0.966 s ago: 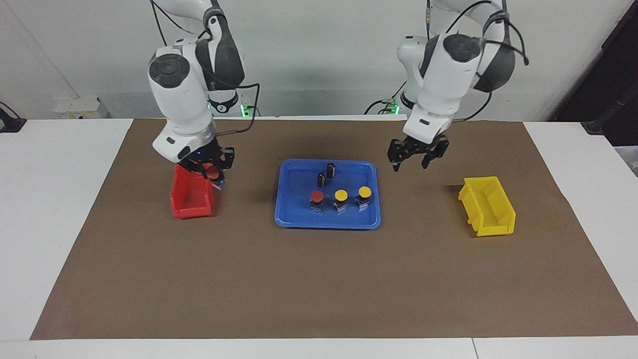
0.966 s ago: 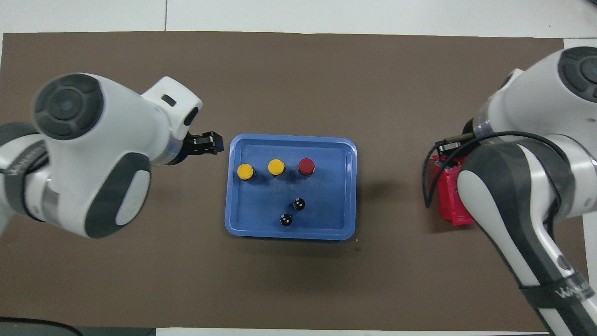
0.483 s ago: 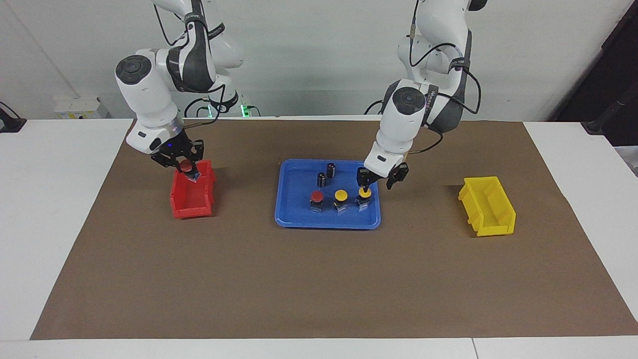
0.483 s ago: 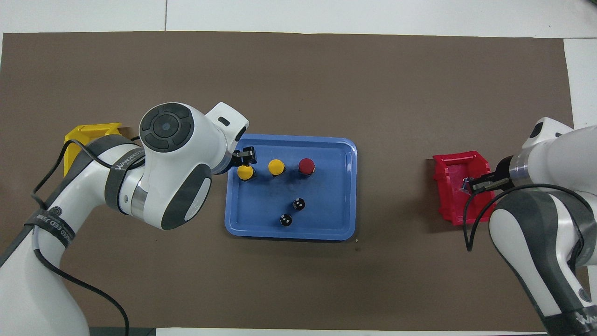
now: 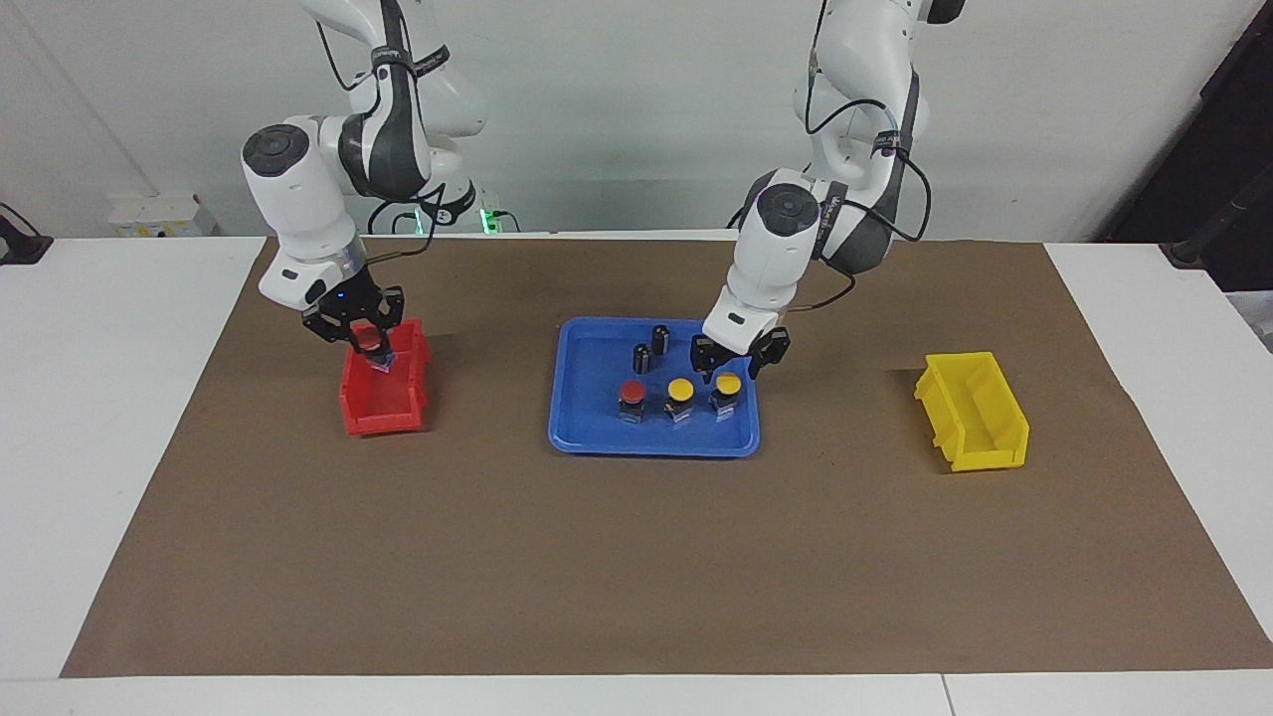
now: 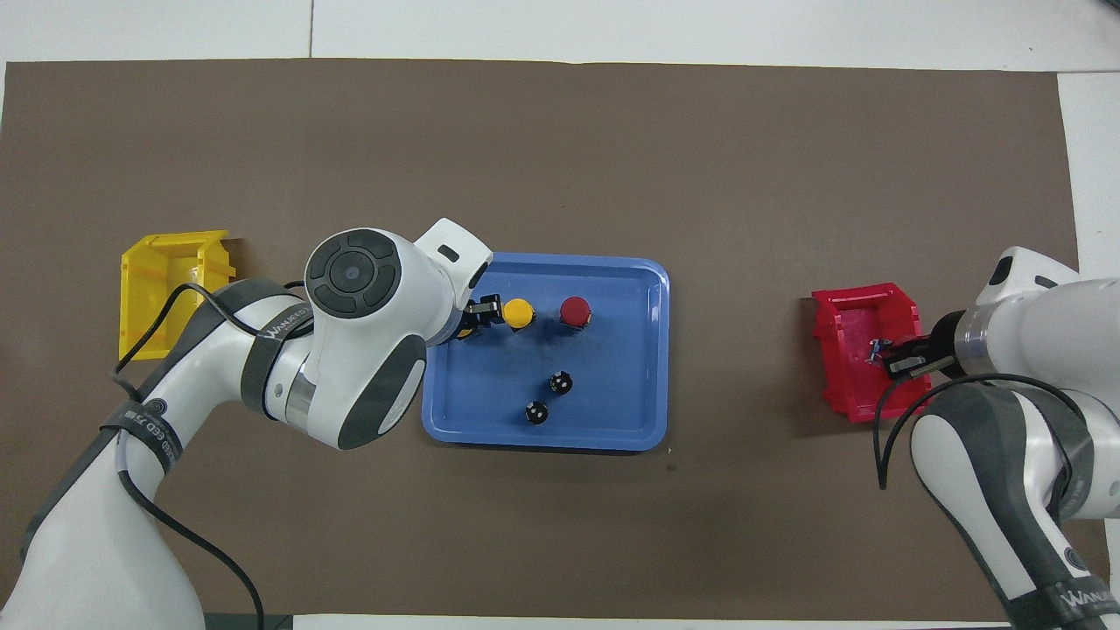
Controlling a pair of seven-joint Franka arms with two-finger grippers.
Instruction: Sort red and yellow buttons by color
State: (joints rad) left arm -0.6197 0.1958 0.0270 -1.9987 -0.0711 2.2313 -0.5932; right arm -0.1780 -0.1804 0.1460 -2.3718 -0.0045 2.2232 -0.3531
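In the blue tray (image 5: pixel 597 446) stand a red button (image 5: pixel 632 392) and two yellow buttons (image 5: pixel 680 391) in a row. My left gripper (image 5: pixel 728 369) is open, its fingers on either side of the yellow button (image 5: pixel 728 385) nearest the left arm's end, about level with its cap. In the overhead view the left arm hides most of that button. My right gripper (image 5: pixel 370 345) is shut on another red button (image 5: pixel 370 340), held over the red bin (image 5: pixel 383 410).
Two plain dark cylinders (image 5: pixel 660 338) stand in the tray, nearer the robots than the buttons. A yellow bin (image 5: pixel 973 410) sits toward the left arm's end of the brown mat, and the red bin toward the right arm's end.
My left gripper came from beside the tray to over the end yellow button and narrowed somewhat. My right gripper carried its red button from the bin's edge to above the bin.
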